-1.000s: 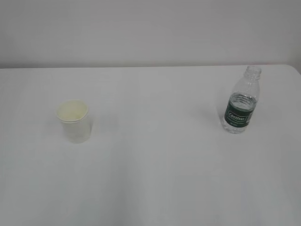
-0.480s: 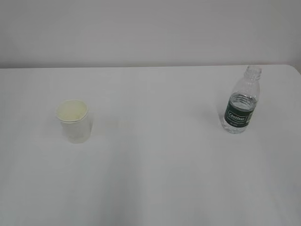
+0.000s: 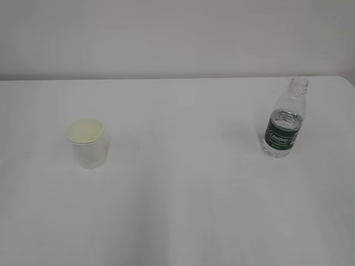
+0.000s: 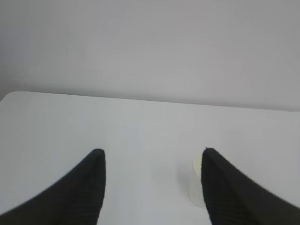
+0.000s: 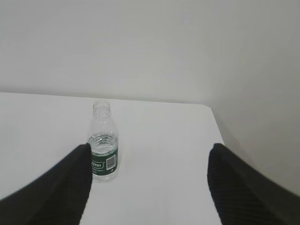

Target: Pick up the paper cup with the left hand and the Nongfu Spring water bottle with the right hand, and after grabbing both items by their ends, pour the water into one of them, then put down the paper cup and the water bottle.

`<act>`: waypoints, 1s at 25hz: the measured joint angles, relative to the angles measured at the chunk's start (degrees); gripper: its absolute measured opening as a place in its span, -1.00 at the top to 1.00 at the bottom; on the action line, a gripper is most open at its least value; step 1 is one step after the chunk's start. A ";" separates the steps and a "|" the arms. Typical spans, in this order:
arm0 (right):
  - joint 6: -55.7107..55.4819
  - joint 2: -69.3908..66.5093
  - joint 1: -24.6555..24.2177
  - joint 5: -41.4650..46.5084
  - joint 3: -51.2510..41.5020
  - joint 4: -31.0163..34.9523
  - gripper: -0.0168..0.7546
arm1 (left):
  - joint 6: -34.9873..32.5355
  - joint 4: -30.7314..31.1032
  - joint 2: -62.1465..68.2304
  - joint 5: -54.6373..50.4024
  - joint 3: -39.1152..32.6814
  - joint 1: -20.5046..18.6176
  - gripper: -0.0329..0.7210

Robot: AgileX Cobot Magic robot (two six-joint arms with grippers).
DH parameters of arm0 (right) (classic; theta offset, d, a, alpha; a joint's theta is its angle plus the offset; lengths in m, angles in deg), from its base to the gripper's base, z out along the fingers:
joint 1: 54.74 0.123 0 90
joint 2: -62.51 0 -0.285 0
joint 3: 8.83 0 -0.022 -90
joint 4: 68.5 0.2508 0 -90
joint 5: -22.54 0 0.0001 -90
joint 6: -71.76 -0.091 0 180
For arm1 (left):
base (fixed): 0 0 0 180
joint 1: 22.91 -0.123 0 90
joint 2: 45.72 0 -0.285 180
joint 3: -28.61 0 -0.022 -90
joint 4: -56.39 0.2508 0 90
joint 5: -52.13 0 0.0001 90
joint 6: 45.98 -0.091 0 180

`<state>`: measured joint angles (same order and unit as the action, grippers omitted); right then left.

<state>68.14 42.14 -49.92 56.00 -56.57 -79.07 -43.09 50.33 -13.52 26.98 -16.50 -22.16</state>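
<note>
**A:** Start with the exterior view. Where are the arms?

**B:** No arm or gripper appears in it. One white table (image 3: 183, 210) fills the lower part, with a pale wall behind. One paper cup (image 3: 87, 143) stands upright on the left, its cream inside showing. One C'estbon water bottle (image 3: 284, 119) stands upright on the right, near the table's far right corner, with no cap. They are well apart, and nothing touches either.

**A:** And the left wrist view?

**B:** The left gripper (image 4: 151, 154) points forward over the table, well above its surface. Its two dark fingers (image 4: 79, 192) rise from the bottom edge, spread wide, with nothing between them. The one cup (image 4: 197, 185) sits ahead, mostly hidden behind the finger on the right of the picture; only a sliver of its rim and side shows. That finger does not touch it. The fingers' bases are cut off by the frame.

**A:** The right wrist view?

**B:** The right gripper (image 5: 150, 146) holds the same forward pose, its fingers (image 5: 243, 187) set even wider and holding nothing. The one bottle (image 5: 104, 143) stands just past the tip of the finger on the left of the picture, which covers the label's edge. Its green label lettering is too small to read. The table's right edge is visible beyond.
</note>
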 joint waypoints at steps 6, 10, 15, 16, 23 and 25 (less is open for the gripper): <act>0.00 -3.58 0.00 -5.05 0.00 0.37 -0.56 | 0.00 -0.59 3.30 1.99 0.00 0.68 -0.31; 0.00 -6.49 0.00 -8.77 0.00 0.41 -0.56 | 0.00 -0.84 5.89 4.49 0.00 0.96 -0.32; 0.00 -9.66 0.00 -13.50 0.00 0.79 -0.56 | 0.00 -2.41 8.37 7.64 0.00 0.96 -0.31; 0.00 -10.24 0.00 -14.46 0.00 1.10 -0.56 | 0.00 -2.65 8.71 8.26 0.00 0.96 -0.31; 0.00 -13.05 0.00 -25.29 -1.09 3.87 -0.56 | 0.00 -2.91 11.73 13.93 0.00 0.96 -0.31; 0.00 -14.14 0.00 -26.29 -1.34 4.12 -0.56 | 0.00 -2.91 13.31 16.61 0.00 0.96 -0.31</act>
<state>68.14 28.00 -49.92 29.71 -57.91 -74.94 -43.09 47.43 -0.21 43.59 -16.50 -21.20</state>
